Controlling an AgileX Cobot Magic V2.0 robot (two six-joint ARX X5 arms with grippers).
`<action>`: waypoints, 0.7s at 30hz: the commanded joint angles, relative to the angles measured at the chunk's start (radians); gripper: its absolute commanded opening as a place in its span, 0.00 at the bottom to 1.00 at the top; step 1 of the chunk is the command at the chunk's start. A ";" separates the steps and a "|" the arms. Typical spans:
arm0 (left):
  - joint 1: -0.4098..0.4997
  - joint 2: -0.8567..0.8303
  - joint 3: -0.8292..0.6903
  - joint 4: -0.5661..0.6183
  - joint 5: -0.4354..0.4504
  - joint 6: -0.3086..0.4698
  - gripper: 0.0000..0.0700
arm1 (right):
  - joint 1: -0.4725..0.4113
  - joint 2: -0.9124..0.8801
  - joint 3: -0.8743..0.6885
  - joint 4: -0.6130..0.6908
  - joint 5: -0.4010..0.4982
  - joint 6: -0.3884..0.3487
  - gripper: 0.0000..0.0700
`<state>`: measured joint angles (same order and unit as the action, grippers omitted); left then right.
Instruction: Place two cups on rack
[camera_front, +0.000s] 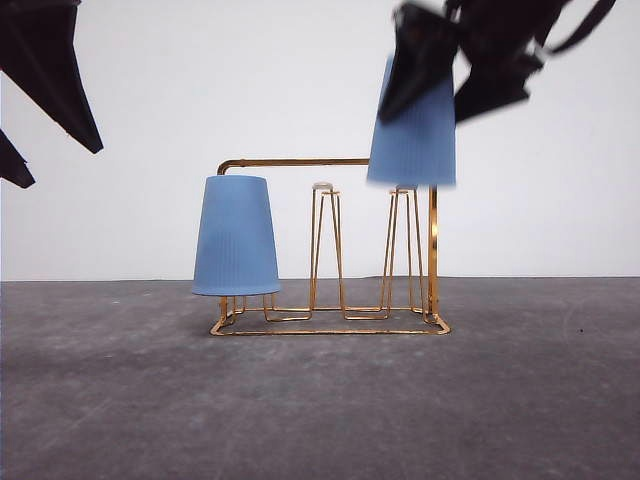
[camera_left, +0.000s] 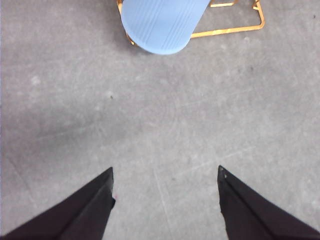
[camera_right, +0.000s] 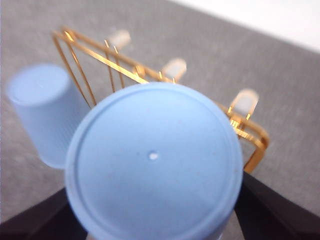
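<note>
The gold wire rack stands at mid-table. One light-blue cup sits mouth-down over its left prong. My right gripper is shut on the second cup, holding it mouth-down with its rim about level with the tip of the right prong. In the right wrist view this held cup's flat base lies between the fingers, with the other cup and the white-tipped prongs beyond. My left gripper hangs open over bare table, short of the racked cup.
The middle prong of the rack is bare, and the arched handle runs across behind the cups. Grey table lies in front of the rack, with a white wall behind. My left gripper sits high at the far left.
</note>
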<state>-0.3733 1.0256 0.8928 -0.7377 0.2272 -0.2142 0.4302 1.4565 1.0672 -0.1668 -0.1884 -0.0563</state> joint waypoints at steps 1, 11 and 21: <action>-0.004 0.008 0.011 0.016 -0.003 0.004 0.55 | 0.005 0.054 0.011 0.021 -0.001 -0.012 0.53; -0.004 0.008 0.011 0.028 -0.002 0.003 0.55 | 0.004 0.186 0.011 0.036 0.007 -0.003 0.84; -0.004 0.008 0.011 0.027 -0.002 0.003 0.55 | -0.016 0.129 0.174 -0.320 0.002 0.043 0.85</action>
<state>-0.3733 1.0256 0.8928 -0.7169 0.2272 -0.2142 0.4121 1.6011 1.1923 -0.4318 -0.1837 -0.0369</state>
